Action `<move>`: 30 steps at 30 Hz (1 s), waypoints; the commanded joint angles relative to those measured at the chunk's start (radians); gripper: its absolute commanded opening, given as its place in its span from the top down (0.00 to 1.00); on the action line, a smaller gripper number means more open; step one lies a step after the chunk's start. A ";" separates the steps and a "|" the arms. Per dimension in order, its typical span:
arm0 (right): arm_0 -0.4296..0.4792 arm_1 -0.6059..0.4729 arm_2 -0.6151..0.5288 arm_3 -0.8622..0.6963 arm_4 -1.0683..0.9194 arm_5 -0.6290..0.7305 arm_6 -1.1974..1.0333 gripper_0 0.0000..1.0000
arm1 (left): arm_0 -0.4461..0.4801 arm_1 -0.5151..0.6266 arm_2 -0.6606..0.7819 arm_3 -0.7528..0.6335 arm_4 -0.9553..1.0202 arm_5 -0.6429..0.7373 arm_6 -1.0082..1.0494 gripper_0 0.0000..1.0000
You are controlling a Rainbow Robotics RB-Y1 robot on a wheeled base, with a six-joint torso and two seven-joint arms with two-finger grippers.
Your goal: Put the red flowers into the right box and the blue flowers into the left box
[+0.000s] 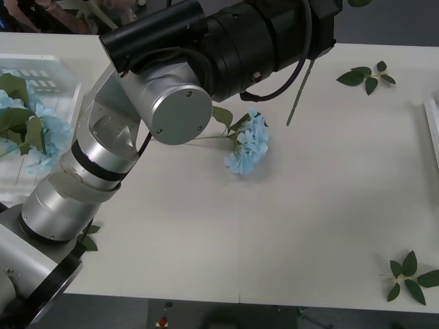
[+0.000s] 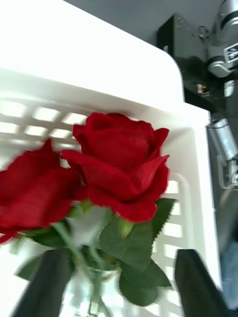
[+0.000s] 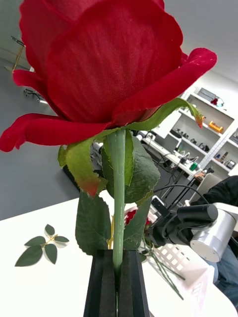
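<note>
My left gripper [image 3: 118,277] is shut on the green stem of a red rose [image 3: 109,64] and holds it upright above the table. In the front view the left arm [image 1: 171,103] reaches across to the far right, and the rose's stem [image 1: 300,92] hangs below it. My right gripper [image 2: 119,285] is open over the right box [image 2: 191,163], where two red roses [image 2: 119,163] lie. One blue flower [image 1: 248,145] lies on the table's middle. Other blue flowers [image 1: 27,123] lie in the left box [image 1: 51,72].
Loose green leaf sprigs lie at the far right [image 1: 367,75], the near right [image 1: 410,275] and beside the left arm's base [image 1: 88,240]. The right box's thin rim [image 1: 433,127] shows at the table's right edge. The right arm [image 3: 198,225] hangs over its box.
</note>
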 commanded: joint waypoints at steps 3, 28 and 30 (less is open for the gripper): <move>0.076 -0.109 -0.031 -0.267 -0.194 0.068 0.059 0.29 | -0.024 -0.006 0.013 -0.011 0.007 -0.008 -0.006 1.00; 0.536 0.209 -0.928 -0.879 -1.156 0.694 1.076 0.28 | -0.024 -0.006 0.013 -0.011 0.007 -0.008 -0.006 1.00; 0.574 0.210 -0.916 -0.931 -1.228 0.681 1.129 0.28 | -0.024 -0.006 0.013 -0.011 0.007 -0.008 -0.006 1.00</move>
